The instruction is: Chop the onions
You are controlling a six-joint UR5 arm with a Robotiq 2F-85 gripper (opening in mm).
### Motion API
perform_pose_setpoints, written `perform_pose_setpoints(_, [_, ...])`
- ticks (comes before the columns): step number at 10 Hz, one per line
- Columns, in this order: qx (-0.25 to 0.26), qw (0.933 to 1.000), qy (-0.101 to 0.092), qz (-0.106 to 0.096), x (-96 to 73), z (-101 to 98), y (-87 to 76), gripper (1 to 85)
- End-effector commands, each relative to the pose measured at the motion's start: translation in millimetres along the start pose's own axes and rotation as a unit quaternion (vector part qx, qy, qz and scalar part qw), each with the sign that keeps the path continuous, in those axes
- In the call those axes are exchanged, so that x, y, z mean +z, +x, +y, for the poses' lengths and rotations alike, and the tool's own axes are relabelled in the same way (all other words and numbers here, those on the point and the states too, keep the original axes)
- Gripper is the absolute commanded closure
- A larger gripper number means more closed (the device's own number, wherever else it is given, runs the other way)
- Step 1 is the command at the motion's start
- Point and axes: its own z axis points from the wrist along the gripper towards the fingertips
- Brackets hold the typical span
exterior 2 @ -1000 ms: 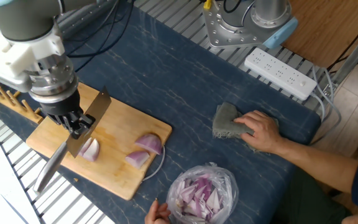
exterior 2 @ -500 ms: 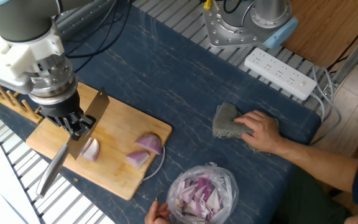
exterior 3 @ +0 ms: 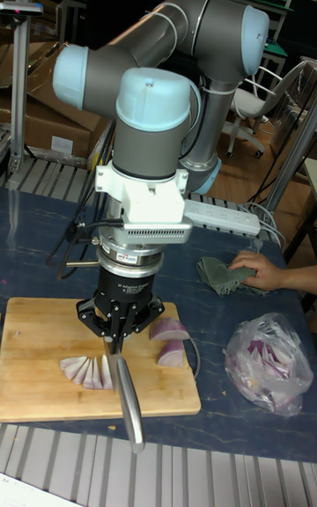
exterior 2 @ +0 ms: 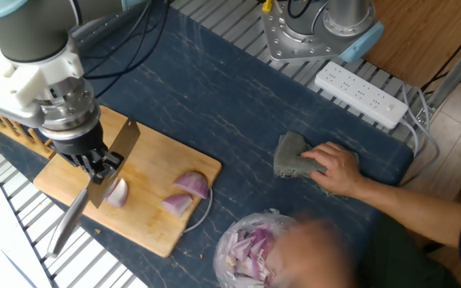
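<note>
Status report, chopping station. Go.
Gripper shut on knife, blade down on sliced onion piece. Two onion wedges uncut on cutting board. Person's hand on cloth, off the board.

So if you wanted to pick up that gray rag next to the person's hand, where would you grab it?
Probably at the bunched-up hump of the gray rag, coming straight down from above. It lies crumpled on the table, so that raised fold gives something to pinch. The person's hand rests on its right edge, so its left side is free.
</note>
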Motion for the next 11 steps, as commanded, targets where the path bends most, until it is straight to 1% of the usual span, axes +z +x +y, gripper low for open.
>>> perform_pose_setpoints(1, [0.007,0.9999,-0.002,-0.010,8.0,0.1,-7.7,84.0])
perform_pose_setpoints(2, [0.009,0.9999,0.001,-0.011,8.8,-1.6,-8.3,84.0])
perform_pose_setpoints(4, [0.010,0.9999,-0.001,-0.014,10.7,-1.6,-7.6,84.0])
perform_pose_setpoints(6, [0.010,0.9998,0.000,-0.017,13.8,2.3,-6.6,84.0])
perform_pose_setpoints(9, [0.007,0.9999,0.000,-0.016,10.0,4.7,-4.6,84.0])
perform_pose_setpoints(11, [0.006,0.9998,-0.001,-0.017,10.4,6.0,-5.1,84.0])
